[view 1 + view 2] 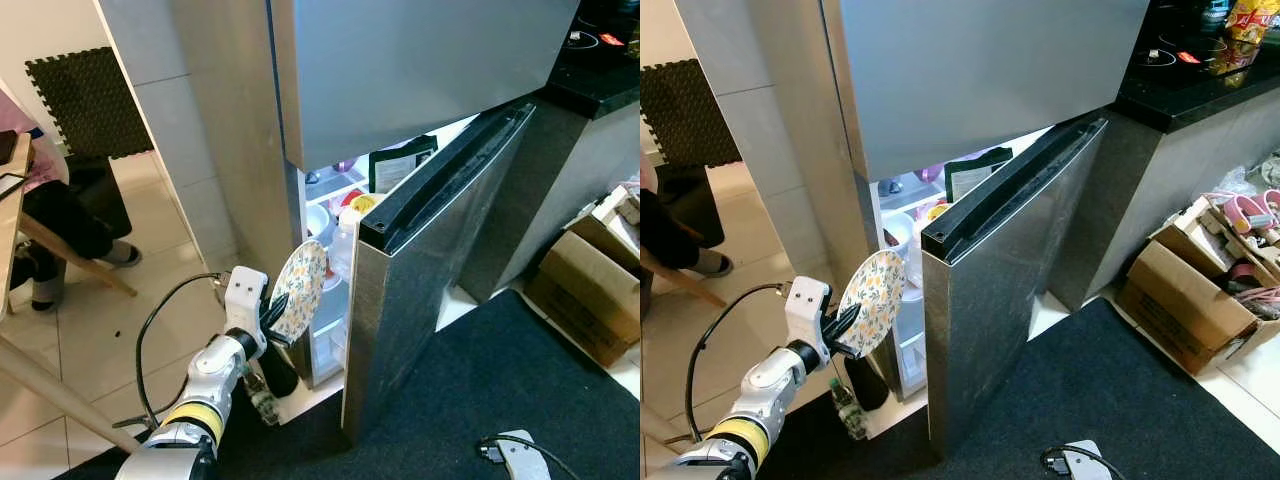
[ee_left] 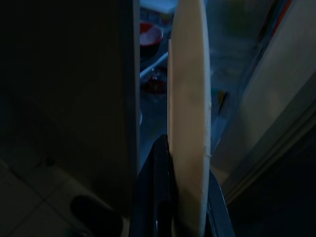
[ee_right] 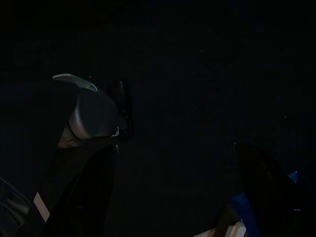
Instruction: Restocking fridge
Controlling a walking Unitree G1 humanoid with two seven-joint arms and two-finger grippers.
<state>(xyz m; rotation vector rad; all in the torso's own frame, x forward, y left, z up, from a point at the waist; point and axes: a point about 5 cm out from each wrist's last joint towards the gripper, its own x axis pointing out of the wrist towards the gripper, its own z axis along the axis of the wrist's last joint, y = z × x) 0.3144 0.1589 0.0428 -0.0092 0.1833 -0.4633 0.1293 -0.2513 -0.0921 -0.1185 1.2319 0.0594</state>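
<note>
no text, brand or number can be read. the dark green packet [image 1: 400,163] in the fridge [image 1: 420,90] bears a pale label, but its print is too small to make out.

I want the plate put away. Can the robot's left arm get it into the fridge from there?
Probably yes. The left gripper holds the flowery plate on edge right at the gap beside the half-open fridge door. The gap looks narrow but the lower shelf has free room.
</note>
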